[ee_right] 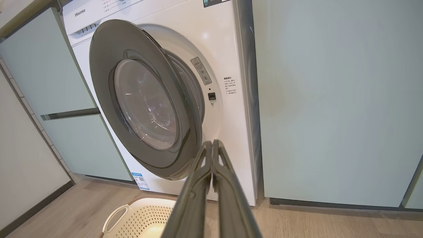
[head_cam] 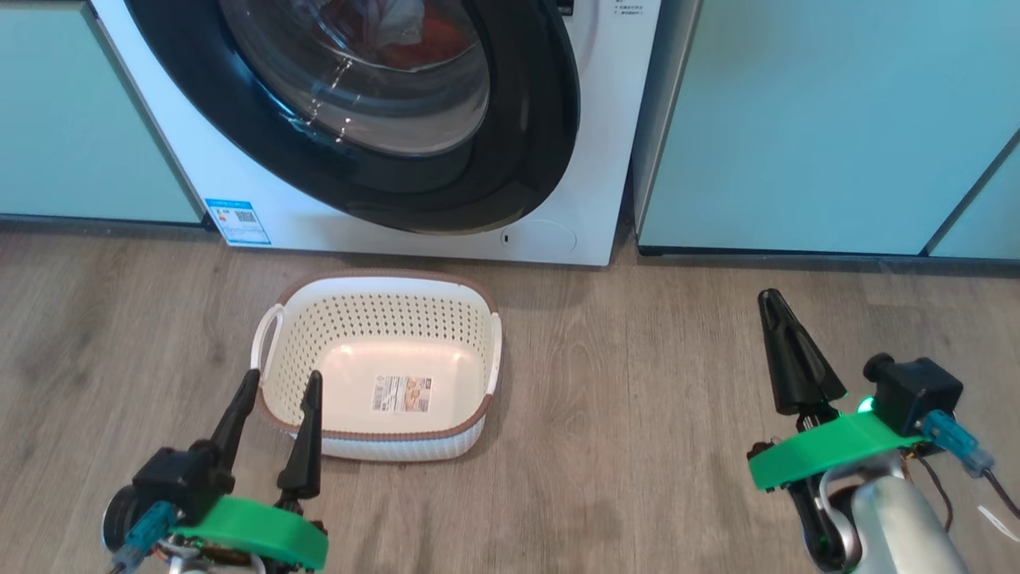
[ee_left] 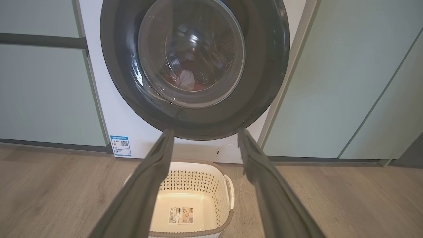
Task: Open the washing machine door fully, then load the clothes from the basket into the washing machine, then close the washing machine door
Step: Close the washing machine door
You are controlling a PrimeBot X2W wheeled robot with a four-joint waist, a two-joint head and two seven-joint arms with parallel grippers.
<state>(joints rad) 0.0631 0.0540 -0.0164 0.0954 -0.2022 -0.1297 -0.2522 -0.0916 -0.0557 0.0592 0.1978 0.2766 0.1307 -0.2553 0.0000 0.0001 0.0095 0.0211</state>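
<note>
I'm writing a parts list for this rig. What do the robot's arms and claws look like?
The left claw and right claw each have two long, tapered black fingers on a bright green bracket. Beside each sits a boxy black camera housing with a blue connector and thin dark cables. The right forearm is pale silver-grey, and a small green light glows at its wrist.
</note>
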